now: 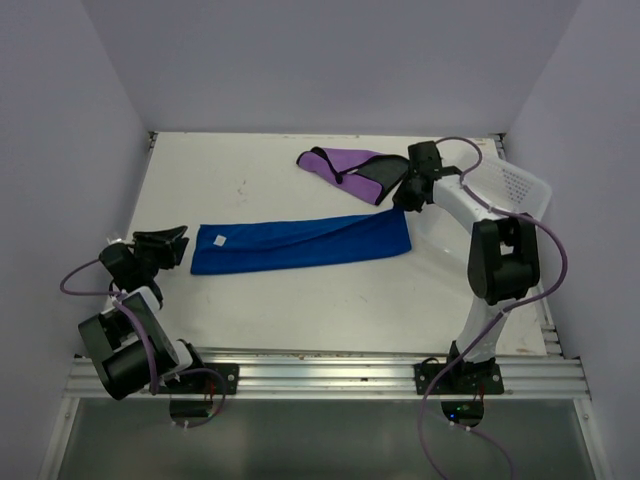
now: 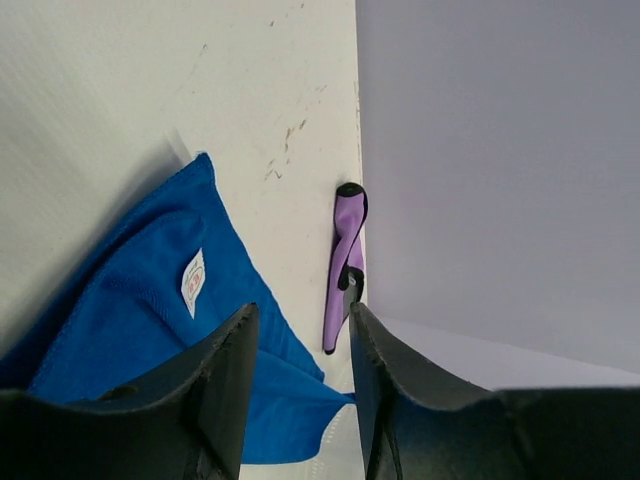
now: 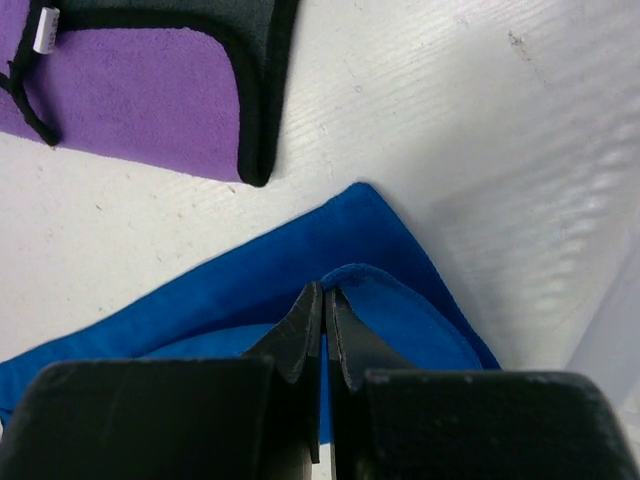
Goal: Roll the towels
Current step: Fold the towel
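1. Left gripper (image 1: 168, 246), by left edge: fingers apart, empty, just off blue towel (image 1: 300, 243).
2. Blue towel mostly flat mid-table, lengthwise left-right; open table (image 1: 300, 310) toward near edge.
3. Right gripper (image 3: 325, 310) all but closed, holding blue towel's far right corner off the table.
4. Far edge: purple towel (image 1: 345, 165); white basket (image 1: 520, 185) at far-right corner.
5. Clear in right wrist view only: purple's tag (image 3: 42, 30).

Mostly flat mid-table, royal blue towel (image 1: 300, 243) folded into a long band, small white tag near its left end; beyond it, apart, smaller purple towel (image 1: 335, 163), black-sectioned, dark-trimmed, loosely bunched.
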Controlling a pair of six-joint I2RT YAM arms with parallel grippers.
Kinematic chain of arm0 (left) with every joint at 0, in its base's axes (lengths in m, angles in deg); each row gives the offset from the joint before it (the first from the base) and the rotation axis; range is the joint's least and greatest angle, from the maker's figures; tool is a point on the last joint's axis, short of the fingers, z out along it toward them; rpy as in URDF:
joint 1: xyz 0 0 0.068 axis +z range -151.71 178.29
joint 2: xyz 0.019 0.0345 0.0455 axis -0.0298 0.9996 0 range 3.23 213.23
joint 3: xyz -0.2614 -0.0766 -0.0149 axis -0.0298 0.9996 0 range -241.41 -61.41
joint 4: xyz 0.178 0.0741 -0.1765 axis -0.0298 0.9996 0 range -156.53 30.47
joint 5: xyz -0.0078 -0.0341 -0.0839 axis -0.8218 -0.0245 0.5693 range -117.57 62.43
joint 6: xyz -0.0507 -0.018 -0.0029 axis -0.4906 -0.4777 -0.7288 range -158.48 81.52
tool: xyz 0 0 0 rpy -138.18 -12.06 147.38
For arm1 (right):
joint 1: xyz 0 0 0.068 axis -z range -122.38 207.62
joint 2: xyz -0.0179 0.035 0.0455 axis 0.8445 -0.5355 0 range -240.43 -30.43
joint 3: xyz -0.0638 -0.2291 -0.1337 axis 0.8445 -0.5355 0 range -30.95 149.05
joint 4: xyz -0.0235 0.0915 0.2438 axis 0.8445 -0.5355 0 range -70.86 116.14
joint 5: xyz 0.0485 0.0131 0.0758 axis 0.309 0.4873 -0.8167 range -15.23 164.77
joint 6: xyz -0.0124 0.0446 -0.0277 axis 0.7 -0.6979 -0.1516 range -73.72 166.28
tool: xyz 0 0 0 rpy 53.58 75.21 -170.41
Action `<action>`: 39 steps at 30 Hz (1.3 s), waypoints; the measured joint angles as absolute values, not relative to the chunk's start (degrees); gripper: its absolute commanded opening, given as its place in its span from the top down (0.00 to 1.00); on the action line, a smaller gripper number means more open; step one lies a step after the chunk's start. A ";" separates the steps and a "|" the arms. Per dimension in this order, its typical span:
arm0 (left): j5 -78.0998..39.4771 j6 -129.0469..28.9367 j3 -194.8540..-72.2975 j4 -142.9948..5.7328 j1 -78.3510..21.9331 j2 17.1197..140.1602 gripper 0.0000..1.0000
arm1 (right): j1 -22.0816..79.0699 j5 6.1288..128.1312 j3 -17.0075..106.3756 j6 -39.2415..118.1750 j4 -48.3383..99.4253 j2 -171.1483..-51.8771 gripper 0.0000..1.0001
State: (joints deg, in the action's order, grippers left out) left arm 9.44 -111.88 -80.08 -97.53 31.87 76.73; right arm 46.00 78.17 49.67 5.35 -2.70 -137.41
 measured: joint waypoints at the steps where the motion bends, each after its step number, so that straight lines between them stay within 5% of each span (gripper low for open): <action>1: 9.38 -111.69 -80.08 -97.53 31.85 76.73 0.54 | 46.00 78.17 50.06 5.33 -2.70 -137.87 1.00; 6: 9.05 -110.59 -80.72 -97.42 31.83 76.73 0.51 | 46.00 78.10 52.05 5.33 -2.85 -139.99 1.00; 7: 9.03 -110.13 -81.26 -97.42 31.83 76.75 0.51 | 46.00 78.10 52.51 5.33 -2.96 -140.41 0.82; 10: 9.03 -109.24 -81.88 -97.31 31.83 76.99 0.50 | 46.00 78.19 55.05 5.22 -4.01 -141.78 0.54; 16: 8.87 -105.02 -85.74 -95.50 31.57 77.54 0.51 | 46.00 78.28 59.70 5.03 -4.97 -142.68 0.49; 18: 8.74 -103.27 -87.01 -94.58 31.39 77.58 0.51 | 46.00 78.30 61.06 5.09 -5.21 -142.68 0.50; 22: 7.89 -98.24 -90.40 -91.65 30.15 78.15 0.58 | 45.89 77.75 61.54 5.81 -5.41 -142.13 0.75; 28: 3.93 -88.17 -96.98 -84.07 24.33 79.98 0.69 | 41.76 76.73 56.31 9.20 -5.26 -137.61 0.88; 32: 0.50 -82.07 -102.16 -77.10 19.15 82.39 0.85 | 34.51 76.75 53.32 13.33 -5.15 -135.77 0.99; 39: -10.51 -70.20 -111.49 -62.17 12.66 84.22 0.87 | 30.84 76.86 42.96 17.57 -4.12 -134.26 1.00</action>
State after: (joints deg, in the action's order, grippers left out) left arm -10.51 -70.20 -111.49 -62.17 12.66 84.22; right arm 30.84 76.86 42.96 17.57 -4.12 -134.26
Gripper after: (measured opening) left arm 0.131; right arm 0.010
